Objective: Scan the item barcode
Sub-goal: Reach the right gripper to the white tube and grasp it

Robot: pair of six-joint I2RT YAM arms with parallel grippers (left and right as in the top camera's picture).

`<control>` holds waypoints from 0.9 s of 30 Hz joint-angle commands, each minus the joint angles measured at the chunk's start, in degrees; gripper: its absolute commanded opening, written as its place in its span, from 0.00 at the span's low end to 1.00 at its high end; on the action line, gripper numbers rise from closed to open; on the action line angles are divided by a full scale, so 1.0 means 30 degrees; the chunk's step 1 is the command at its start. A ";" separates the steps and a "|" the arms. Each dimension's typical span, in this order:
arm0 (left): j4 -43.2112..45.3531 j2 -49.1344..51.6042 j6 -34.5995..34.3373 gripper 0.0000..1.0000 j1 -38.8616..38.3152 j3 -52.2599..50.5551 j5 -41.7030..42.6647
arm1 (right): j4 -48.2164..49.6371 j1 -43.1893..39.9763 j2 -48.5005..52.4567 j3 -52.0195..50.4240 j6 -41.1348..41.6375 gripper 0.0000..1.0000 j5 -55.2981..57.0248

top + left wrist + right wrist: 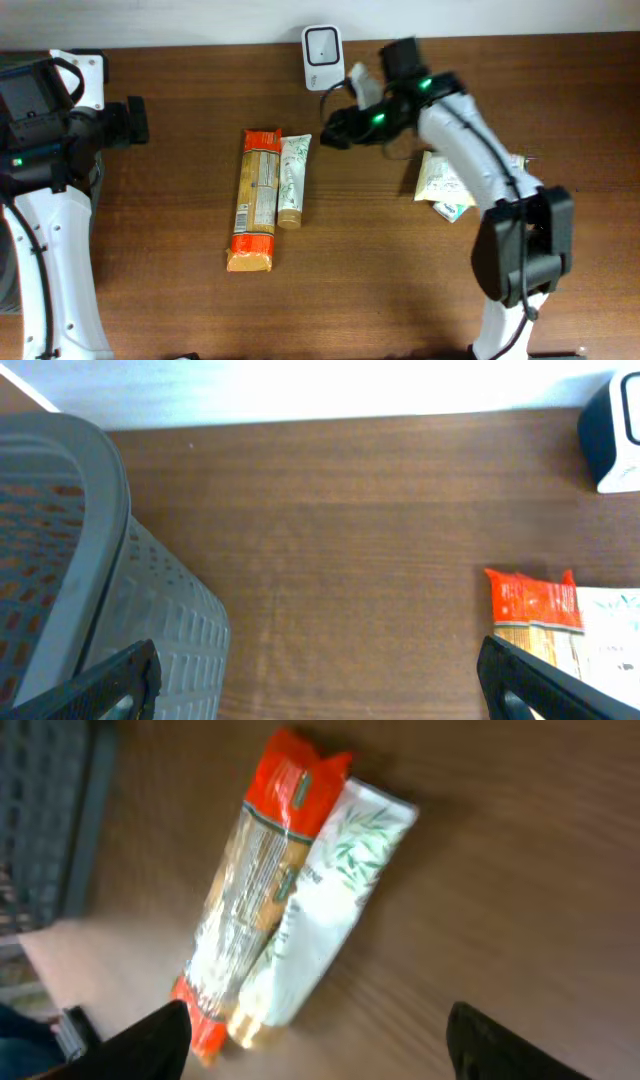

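On the dark wooden tabletop [150,250], a pasta packet [256,200] and tube [292,180] lie touching, below the scanner [321,55]. The right gripper [338,128] hovers open near them; the left gripper [320,675] is open too. Closing there may pinch both, and the blurred wrist view perhaps hides the barcode.

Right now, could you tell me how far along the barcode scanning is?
Done: nothing confirmable. In hand: nothing; the right gripper is open near the pasta pack and tube, the left gripper open by the basket. Left: bringing an item to the scanner.
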 commanded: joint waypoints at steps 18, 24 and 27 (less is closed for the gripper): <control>0.0066 -0.0036 0.0299 0.99 0.0000 0.0073 0.0146 | 0.9318 0.3956 0.4044 -0.5370 0.8029 0.23 0.2076; 0.0066 -0.0036 0.0299 0.99 0.0000 0.0066 0.0146 | 0.9442 0.3883 0.3927 -0.5224 0.7788 0.04 0.1588; 0.0066 -0.0036 0.0299 0.99 0.0000 0.0073 0.0146 | 0.6550 0.3891 0.2696 -0.3723 0.5319 0.04 0.2776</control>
